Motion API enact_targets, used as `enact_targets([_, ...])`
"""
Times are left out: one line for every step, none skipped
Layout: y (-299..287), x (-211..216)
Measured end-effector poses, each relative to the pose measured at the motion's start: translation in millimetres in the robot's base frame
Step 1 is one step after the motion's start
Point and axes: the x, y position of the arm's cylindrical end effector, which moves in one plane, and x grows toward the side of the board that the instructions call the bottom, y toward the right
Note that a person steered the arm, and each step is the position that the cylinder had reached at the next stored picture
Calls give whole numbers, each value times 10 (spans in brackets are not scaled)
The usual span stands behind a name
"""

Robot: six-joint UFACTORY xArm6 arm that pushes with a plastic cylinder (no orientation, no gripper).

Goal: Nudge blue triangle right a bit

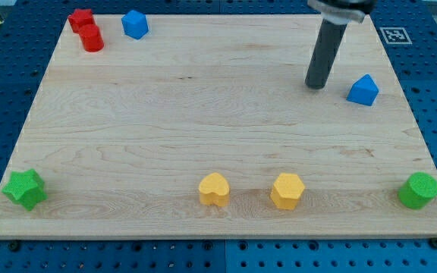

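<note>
My tip (pixel 317 85) is down on the pale wooden counter (pixel 203 129), a plain dark rod with nothing to open or close. The small blue triangle block (pixel 363 90) sits just to the view's right of it, near but not touching, a gap showing between us. Far off toward the view's top left: a second blue block (pixel 135 24) and two red ones (pixel 86 30).

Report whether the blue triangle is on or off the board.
On. The blue triangle sits wholly on the wooden board, near its right edge; my tip is apart, to its left.
</note>
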Motion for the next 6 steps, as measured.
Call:
enact_targets([141, -13])
enact_targets([142, 61])
enact_targets([375, 177])
enact_targets([683, 342])
enact_targets([776, 361])
enact_targets([535, 110])
